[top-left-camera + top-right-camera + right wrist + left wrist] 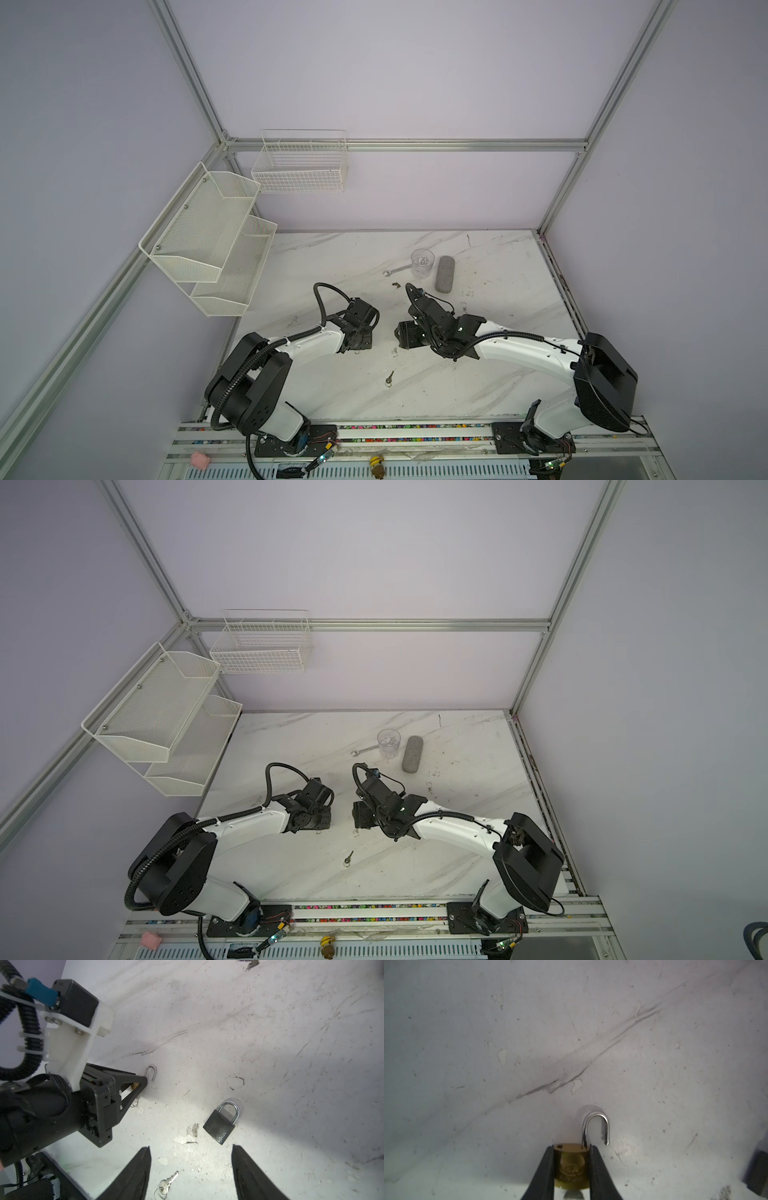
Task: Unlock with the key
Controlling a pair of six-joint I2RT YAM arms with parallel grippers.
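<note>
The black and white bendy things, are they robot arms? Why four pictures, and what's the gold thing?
Yes, a left arm and a right arm, each ending in a two-finger pincher called a gripper. Two pictures look down on the whole table from above. The other two come from small cameras on the arms' wrists, so you see the fingers close up. The left gripper pinches a gold padlock whose silver loop stands open. The right gripper is open and holds nothing. Near it on the table lie a black padlock, its loop closed, and a key. Farther back are a clear cup, a wrench and a grey block.
</note>
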